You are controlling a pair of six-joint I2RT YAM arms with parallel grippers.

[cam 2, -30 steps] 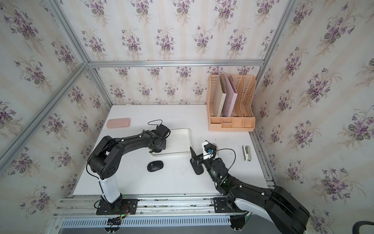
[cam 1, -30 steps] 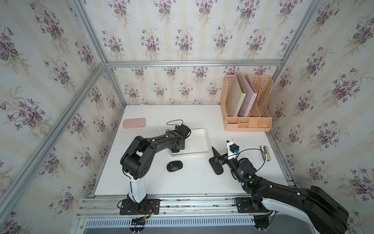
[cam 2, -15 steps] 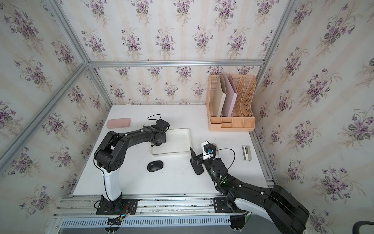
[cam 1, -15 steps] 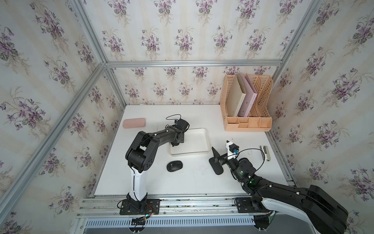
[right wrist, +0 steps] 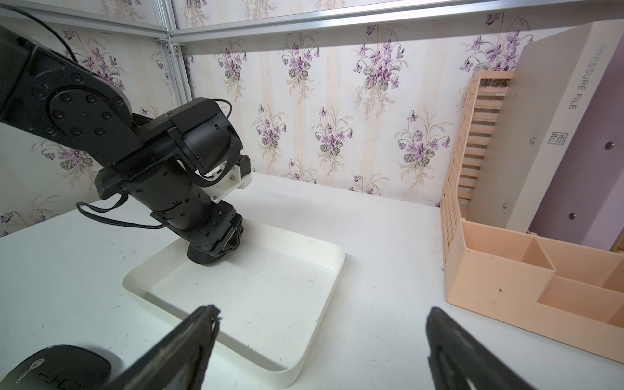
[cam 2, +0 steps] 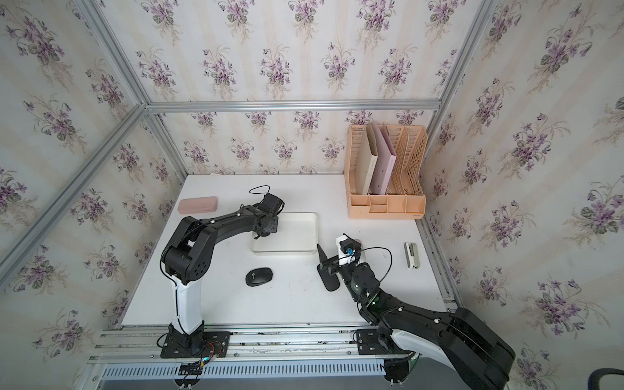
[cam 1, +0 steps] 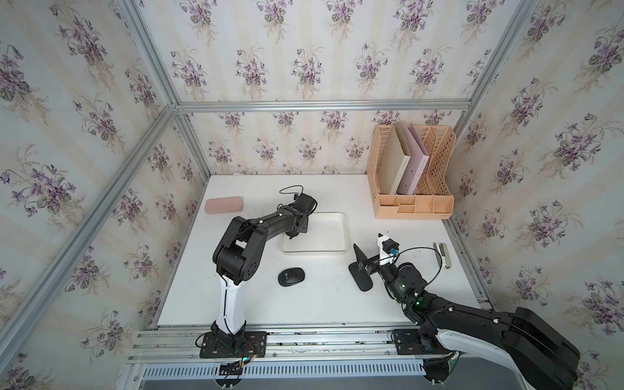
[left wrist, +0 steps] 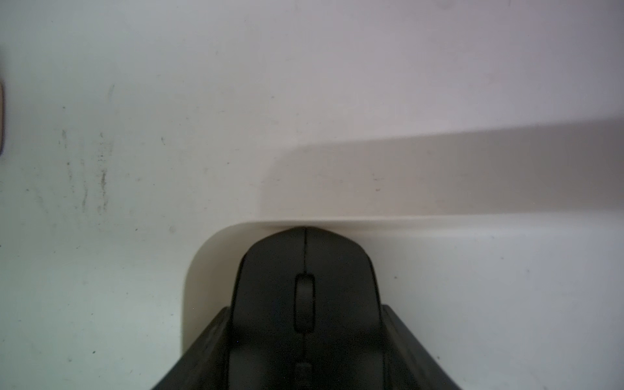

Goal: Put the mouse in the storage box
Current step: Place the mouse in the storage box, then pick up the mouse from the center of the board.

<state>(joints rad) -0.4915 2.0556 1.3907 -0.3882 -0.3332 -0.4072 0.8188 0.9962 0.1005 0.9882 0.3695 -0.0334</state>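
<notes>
The mouse point(left wrist: 304, 270), black with a scroll wheel, is sitting between the two fingers of the left hand point(left wrist: 305, 337), which is pinching it by its sides. Its nose is pressing up against the low wall of the storage box point(left wrist: 439, 223), right by a rounded corner. Whether its underside is resting on the box floor cannot be told.

In both top views the left hand point(cam 1: 293, 233) is reaching down into the box point(cam 1: 346, 233) at the corner on the robot's left, far from the robot's base. The rest of the box floor is lying bare.

A second mouse point(cam 1: 292, 277), also black, is lying on the tabletop point(cam 1: 304, 310) near the box, on the side toward the robot's base, apart from both hands.

The right hand point(cam 1: 360, 268) is hovering just beside the box's near right corner with its fingers spread wide, gripping nothing.

Farther out, a pink case point(cam 1: 223, 205) is lying near the left wall. A peach file rack point(cam 1: 412, 202) is standing in the back right corner, holding a cream folder and a lilac one. A small pale object point(cam 1: 442, 255), too small to name, is lying by the right edge.
</notes>
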